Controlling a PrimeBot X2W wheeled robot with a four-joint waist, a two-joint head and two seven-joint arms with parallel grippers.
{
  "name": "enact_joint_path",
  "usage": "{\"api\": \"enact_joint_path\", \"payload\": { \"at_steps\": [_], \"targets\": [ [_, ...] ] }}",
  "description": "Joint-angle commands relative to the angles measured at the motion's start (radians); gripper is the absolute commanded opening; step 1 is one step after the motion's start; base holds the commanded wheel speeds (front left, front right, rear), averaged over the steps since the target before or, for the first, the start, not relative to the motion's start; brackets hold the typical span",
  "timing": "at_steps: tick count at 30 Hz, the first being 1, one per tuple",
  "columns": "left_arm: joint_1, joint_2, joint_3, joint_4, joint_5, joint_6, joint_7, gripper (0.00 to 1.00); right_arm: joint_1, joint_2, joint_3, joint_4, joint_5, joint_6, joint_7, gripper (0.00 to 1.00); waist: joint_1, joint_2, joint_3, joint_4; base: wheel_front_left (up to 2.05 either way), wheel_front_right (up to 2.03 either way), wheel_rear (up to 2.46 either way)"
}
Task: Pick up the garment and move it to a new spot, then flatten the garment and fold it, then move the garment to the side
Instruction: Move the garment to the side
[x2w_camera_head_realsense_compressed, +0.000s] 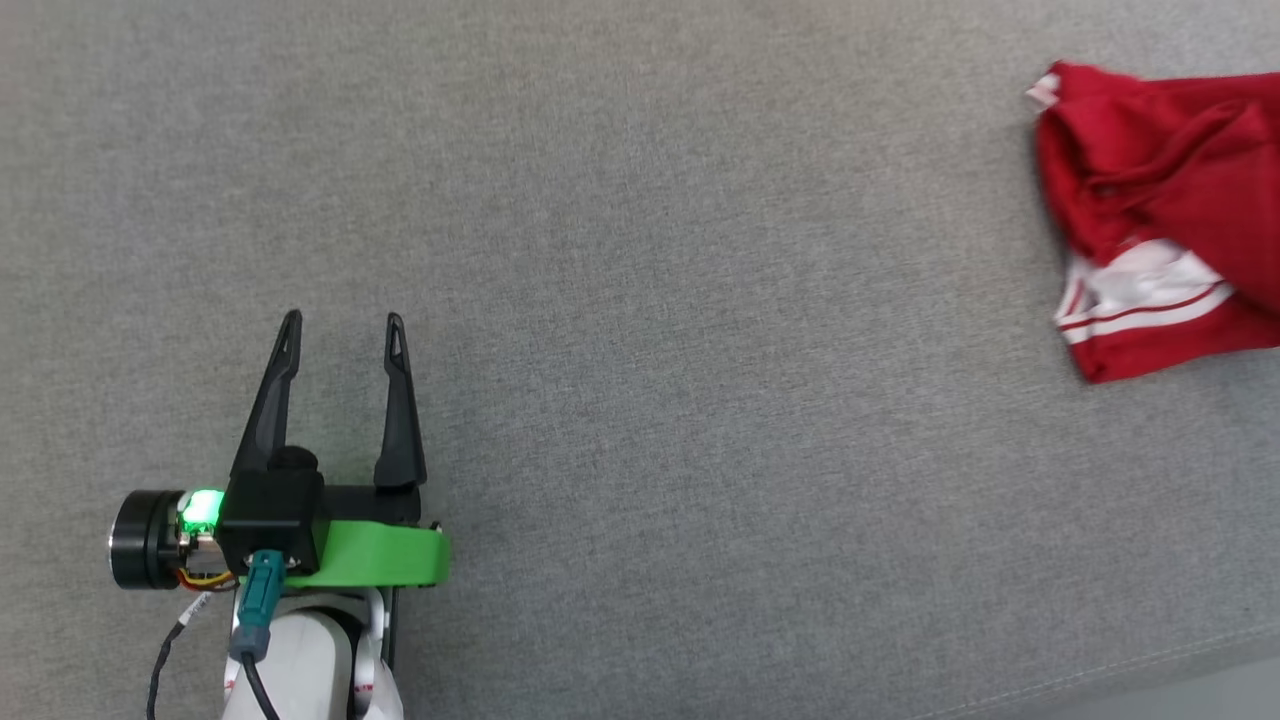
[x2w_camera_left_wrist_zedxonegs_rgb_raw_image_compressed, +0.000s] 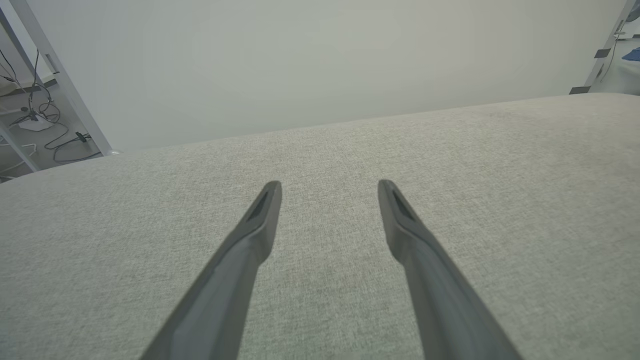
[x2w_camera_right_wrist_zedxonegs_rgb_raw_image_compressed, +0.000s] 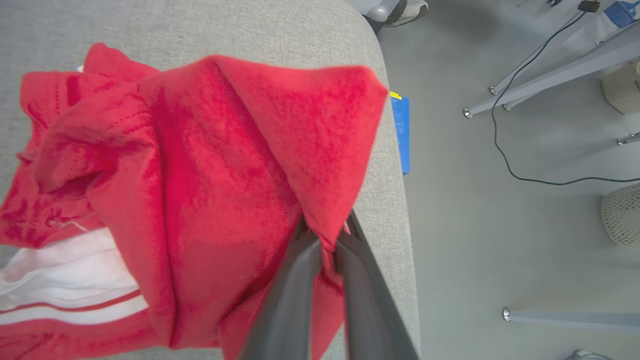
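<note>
1 garment (x2w_camera_right_wrist_zedxonegs_rgb_raw_image_compressed: 200, 165) pinched in R gripper (x2w_camera_right_wrist_zedxonegs_rgb_raw_image_compressed: 326, 229).

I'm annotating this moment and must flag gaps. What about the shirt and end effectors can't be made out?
Garment: head view, cut off by the right edge.
Any print on it: head and right wrist views, hidden by bunched folds.
Right end effector: right wrist view, tips buried in red cloth; amount pinched unclear.
Left end effector: head view, height above the grey surface unclear.
</note>
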Motion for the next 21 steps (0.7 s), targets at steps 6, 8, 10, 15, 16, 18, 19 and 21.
{"api": "enact_joint_path", "payload": {
  "at_steps": [6,8,10,15,16,18,19,21],
  "targets": [
    [-0.029,0.011,0.004,-0.026,0.008,0.012,-0.006,1.00,-0.101,0.003,-0.062,0.182,-0.054,-0.002,-0.056,0.00,-0.0001,-0.0001,0.079,0.023,0.00,0.00,0.00],
    [-0.028,0.012,0.005,-0.030,0.007,0.015,-0.006,1.00,-0.125,0.010,-0.074,0.224,-0.072,-0.002,-0.077,0.00,-0.0001,-0.0001,0.085,0.023,0.00,0.00,0.00],
    [-0.028,0.014,0.006,-0.032,0.006,0.017,-0.006,1.00,-0.144,0.028,-0.084,0.259,-0.079,-0.002,-0.097,0.00,-0.0001,-0.0001,0.087,0.022,0.00,0.00,0.00],
    [-0.031,0.014,0.006,-0.027,0.001,0.022,-0.006,1.00,-0.176,0.060,-0.108,0.337,-0.114,-0.002,-0.169,1.00,-0.0001,-0.0001,0.079,0.021,0.00,0.00,0.00],
    [-0.031,0.013,0.005,-0.023,0.000,0.022,-0.006,1.00,-0.175,0.070,-0.108,0.357,-0.121,-0.002,-0.171,1.00,-0.0001,-0.0001,0.071,0.021,0.00,0.00,0.00],
    [-0.028,0.010,0.003,-0.018,-0.003,0.025,-0.006,1.00,-0.180,0.075,-0.116,0.379,-0.137,-0.002,-0.208,1.00,-0.0001,-0.0001,0.055,0.023,0.00,0.00,0.00],
    [-0.026,0.009,0.003,-0.016,-0.004,0.026,-0.006,1.00,-0.183,0.074,-0.120,0.388,-0.149,-0.002,-0.231,1.00,-0.0001,-0.0001,0.047,0.025,0.00,0.00,0.00],
    [-0.018,0.005,0.003,-0.011,-0.009,0.028,-0.006,1.00,-0.185,0.080,-0.131,0.399,-0.165,-0.002,-0.288,1.00,-0.0001,-0.0001,0.022,0.030,0.00,0.00,0.00]
  ]
}}
